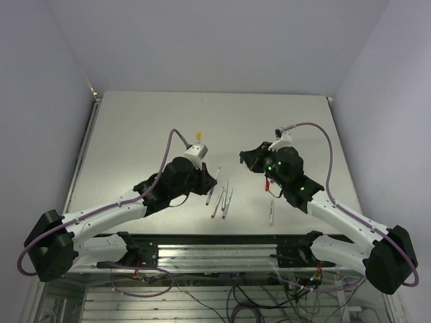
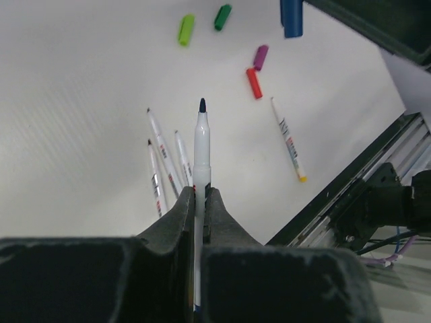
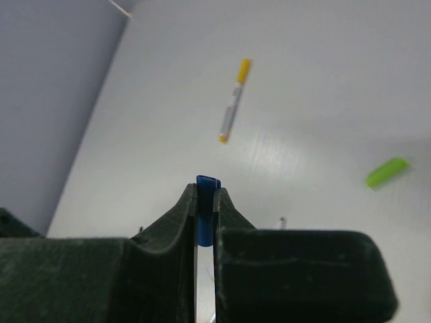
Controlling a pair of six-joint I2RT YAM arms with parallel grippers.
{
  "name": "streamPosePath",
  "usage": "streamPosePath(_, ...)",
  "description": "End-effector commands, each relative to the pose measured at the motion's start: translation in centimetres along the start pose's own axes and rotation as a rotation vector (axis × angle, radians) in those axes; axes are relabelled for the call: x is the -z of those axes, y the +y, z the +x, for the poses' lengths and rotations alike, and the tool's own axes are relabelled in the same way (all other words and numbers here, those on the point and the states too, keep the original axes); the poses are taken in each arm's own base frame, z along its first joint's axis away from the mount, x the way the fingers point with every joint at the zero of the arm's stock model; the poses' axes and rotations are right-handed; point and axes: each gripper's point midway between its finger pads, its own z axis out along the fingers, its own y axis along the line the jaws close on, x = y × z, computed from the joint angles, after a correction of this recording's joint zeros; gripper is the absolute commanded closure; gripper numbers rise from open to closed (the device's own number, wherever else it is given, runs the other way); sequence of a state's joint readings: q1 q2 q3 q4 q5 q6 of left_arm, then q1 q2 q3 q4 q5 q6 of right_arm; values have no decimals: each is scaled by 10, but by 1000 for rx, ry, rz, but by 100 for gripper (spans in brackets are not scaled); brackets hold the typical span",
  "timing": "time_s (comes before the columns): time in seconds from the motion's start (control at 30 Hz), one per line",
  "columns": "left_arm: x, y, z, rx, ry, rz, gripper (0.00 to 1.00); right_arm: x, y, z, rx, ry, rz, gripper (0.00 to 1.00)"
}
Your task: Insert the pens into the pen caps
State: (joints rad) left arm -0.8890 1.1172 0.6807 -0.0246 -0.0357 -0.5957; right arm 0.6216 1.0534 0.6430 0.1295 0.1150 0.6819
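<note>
Top view: grip points and most caps masked by arms. Left gripper clamped on blue-tipped pen, off the table, rear end sticking out past fingers. On table: 4 loose pens, 4 loose caps: light green, dark green, red, magenta. Right gripper pinching blue cap, lower part hidden.

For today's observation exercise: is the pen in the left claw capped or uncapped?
Uncapped: the pen in the left claw shows a bare dark tip, no cap.
</note>
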Motion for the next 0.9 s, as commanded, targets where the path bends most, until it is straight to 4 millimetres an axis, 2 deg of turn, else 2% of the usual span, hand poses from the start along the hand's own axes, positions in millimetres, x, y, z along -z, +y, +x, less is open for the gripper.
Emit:
streamPosePath(0.0, 0, -37, -46, -21, -147, 138, 93, 9, 41, -30, -65, -120, -196, 100)
streamPosePath(0.23, 5, -62, -69, -14, -214, 240, 93, 16, 69, -63, -95, -244, -318, 100)
streamPosePath(0.4, 11, -70, -77, -12, -240, 275, 93, 17, 78, -74, -107, -277, -350, 100)
streamPosePath(0.87, 15, -74, -81, 23, -278, 307, 93, 14, 80, -51, -184, -239, -385, 100)
